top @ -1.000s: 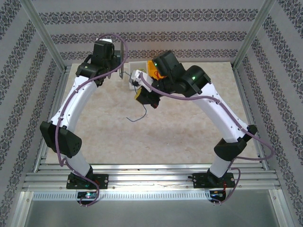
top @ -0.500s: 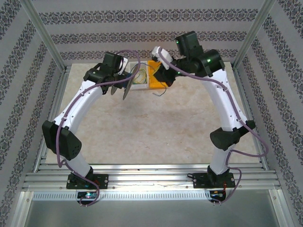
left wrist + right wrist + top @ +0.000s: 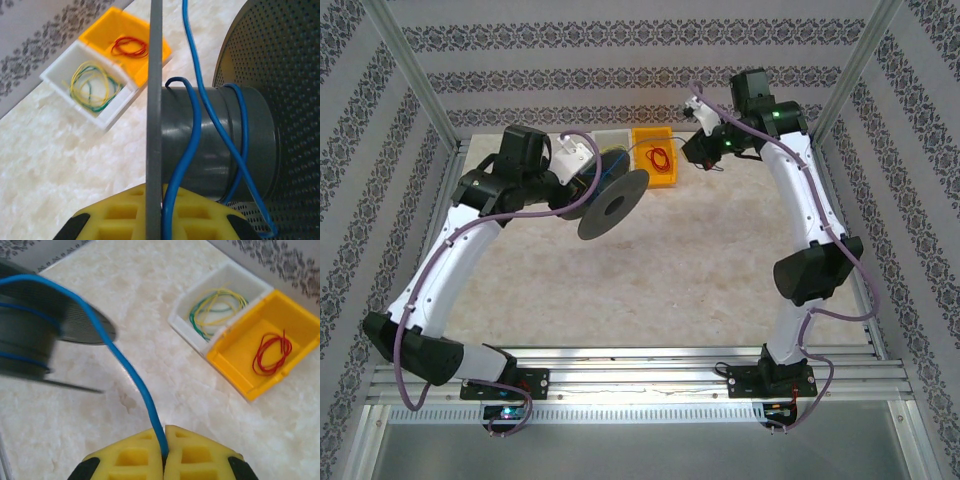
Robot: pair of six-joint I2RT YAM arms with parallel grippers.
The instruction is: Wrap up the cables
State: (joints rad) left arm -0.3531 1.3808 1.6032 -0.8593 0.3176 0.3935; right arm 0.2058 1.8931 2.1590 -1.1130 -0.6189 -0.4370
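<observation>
Top: I log the spool (image 3: 613, 205) tilted above the table, near the yellow bin (image 3: 665, 178).
Left wrist: left gripper (image 3: 154, 195) clamped on the spool's flange; blue cable (image 3: 192, 145) looped round the hub.
Right wrist: right gripper (image 3: 164, 440) pinched on the cable.

Blue cable (image 3: 130, 370) on a dark grey spool (image 3: 280, 75) with dotty perforated sides. Yellow bin (image 3: 240, 347) has a red wire (image 3: 272, 355), white bin (image 3: 232, 280) has yellow and green wires (image 3: 215, 310). Worktop's (image 3: 125, 290) creamy marble, walls (image 3: 640, 50) grey with flowery stripes.

Your left arm (image 3: 445, 260) and right arm (image 3: 808, 195) both reach far.
Your left fingers (image 3: 120, 212) are clamped tight; your right fingers (image 3: 130, 455) are pressed together.
</observation>
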